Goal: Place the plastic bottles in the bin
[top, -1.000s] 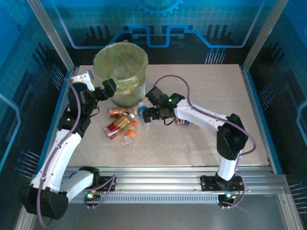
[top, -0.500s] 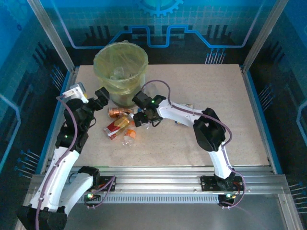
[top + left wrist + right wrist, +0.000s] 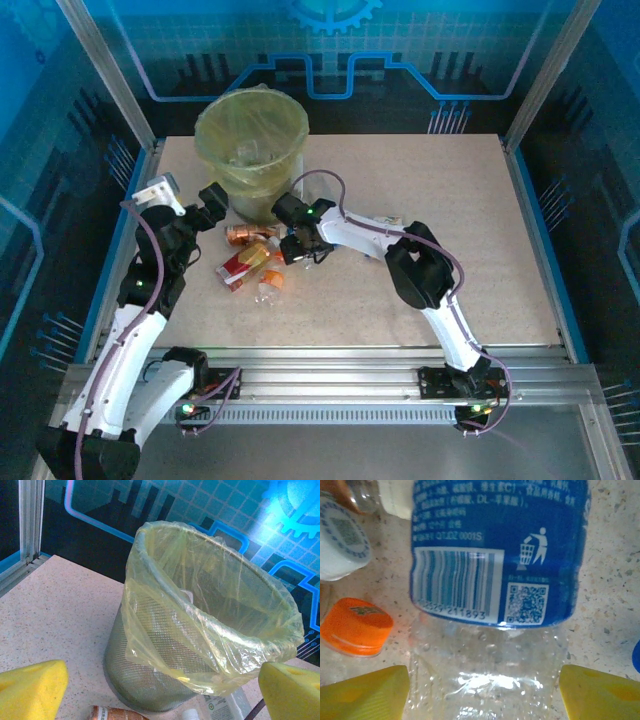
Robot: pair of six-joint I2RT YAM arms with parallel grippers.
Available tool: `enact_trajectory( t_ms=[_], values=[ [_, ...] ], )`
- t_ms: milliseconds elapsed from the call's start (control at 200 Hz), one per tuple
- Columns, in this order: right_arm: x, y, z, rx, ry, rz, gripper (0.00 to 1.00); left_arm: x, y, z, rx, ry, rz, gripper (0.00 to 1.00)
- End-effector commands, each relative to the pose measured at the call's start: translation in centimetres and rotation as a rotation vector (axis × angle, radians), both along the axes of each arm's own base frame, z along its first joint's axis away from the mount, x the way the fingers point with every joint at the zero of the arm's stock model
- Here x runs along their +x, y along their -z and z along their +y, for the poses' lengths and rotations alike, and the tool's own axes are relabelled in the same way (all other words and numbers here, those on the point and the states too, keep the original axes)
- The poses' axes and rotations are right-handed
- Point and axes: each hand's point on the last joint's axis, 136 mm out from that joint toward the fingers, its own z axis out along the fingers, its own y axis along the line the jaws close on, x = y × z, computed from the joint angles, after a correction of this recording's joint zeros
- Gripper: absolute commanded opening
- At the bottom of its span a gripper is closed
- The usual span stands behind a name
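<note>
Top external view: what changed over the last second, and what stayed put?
The right gripper moved slightly left and down over the pile in front of the bin and now straddles the blue-labelled bottle; a firm grip is not confirmed. The left gripper, open, drew back from the bin. The bin and the other bottles stayed put.

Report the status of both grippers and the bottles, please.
Left gripper open, empty, facing bin. Right gripper astride blue-label bottle, grip unconfirmed. Orange-capped bottle close beside it.
</note>
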Motion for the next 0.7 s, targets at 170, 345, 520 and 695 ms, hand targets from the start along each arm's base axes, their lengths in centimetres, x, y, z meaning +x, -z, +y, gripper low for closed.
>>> enact_trajectory(
  t_ms=[170,345,520,695],
  values=[
    [0.3,1.6,0.2,-0.018,-0.016,0.031,0.69,0.5,0.1,0.2,-0.008,-0.015,-0.010,0.99],
    [0.1,1.8,-0.1,-0.028,-0.020,0.036,0.56,0.7,0.3,0.0,-0.016,-0.008,-0.004,0.99],
    [-0.2,0.6,-0.8,-0.030,-0.012,0.015,0.46,0.8,0.3,-0.3,-0.030,0.005,-0.001,0.99],
    [-0.7,-1.8,-1.9,-0.009,-0.003,-0.031,0.43,1.1,0.2,-0.9,-0.050,0.035,0.000,0.99]
  ],
)
